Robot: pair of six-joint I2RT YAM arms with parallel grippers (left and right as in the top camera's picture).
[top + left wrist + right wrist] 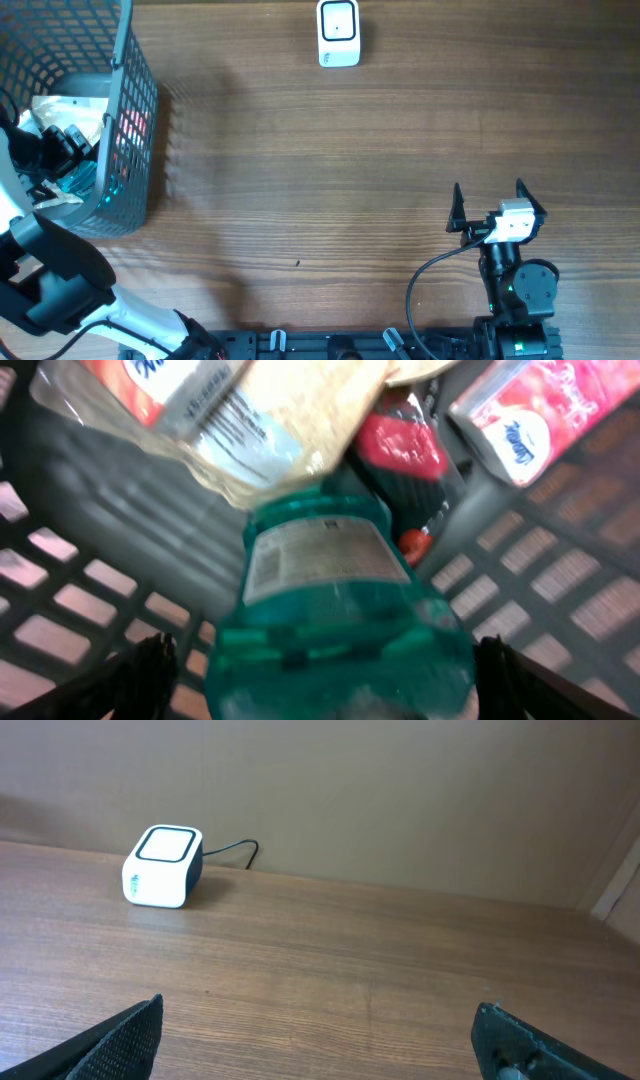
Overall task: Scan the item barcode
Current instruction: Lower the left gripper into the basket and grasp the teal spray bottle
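Now | left tool (325,665) spread astride teal bottle (325,575) | in basket (137,118)

Mock shop checkout, basket (135,120), scanner (338,33)

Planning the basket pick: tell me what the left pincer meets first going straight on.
Most likely the teal translucent plastic bottle with a paper label, lying centred ahead of the open left pincer; depth is unclear.

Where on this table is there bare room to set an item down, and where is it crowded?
Bare wood spans the middle, bordered by the basket on the left, the scanner at the far edge and the right gripper near right. Crowded: inside the basket, where the open left gripper straddles a teal bottle among packets.
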